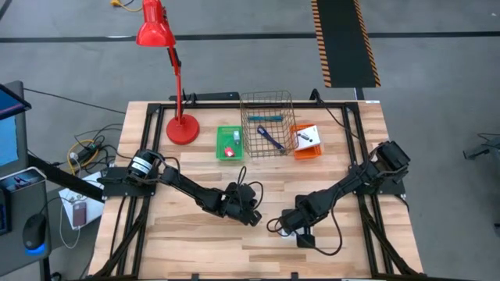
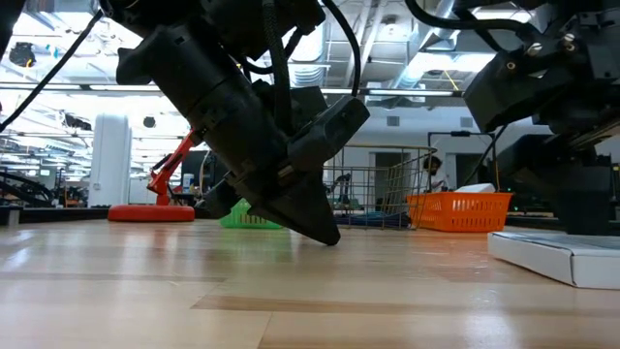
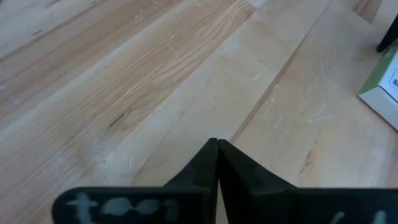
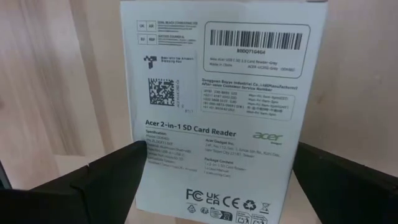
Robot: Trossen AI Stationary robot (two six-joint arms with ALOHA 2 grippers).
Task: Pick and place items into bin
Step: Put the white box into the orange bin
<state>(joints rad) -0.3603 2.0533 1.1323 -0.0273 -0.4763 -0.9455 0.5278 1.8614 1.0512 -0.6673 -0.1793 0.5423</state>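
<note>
While the left gripper rests closed on bare wood mid-table, the right gripper straddles a white card-reader box, fingers wide, outside its long edges.

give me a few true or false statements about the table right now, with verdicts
1. The left gripper has its jaws shut on nothing, close to the bare table. True.
2. The right gripper has open jaws either side of a white box. True.
3. The wire basket stands between a green bin and an orange bin. True.
4. The red lamp lies tipped over. False: it stands upright.
5. The wire basket is empty. False: it holds small items.
</note>
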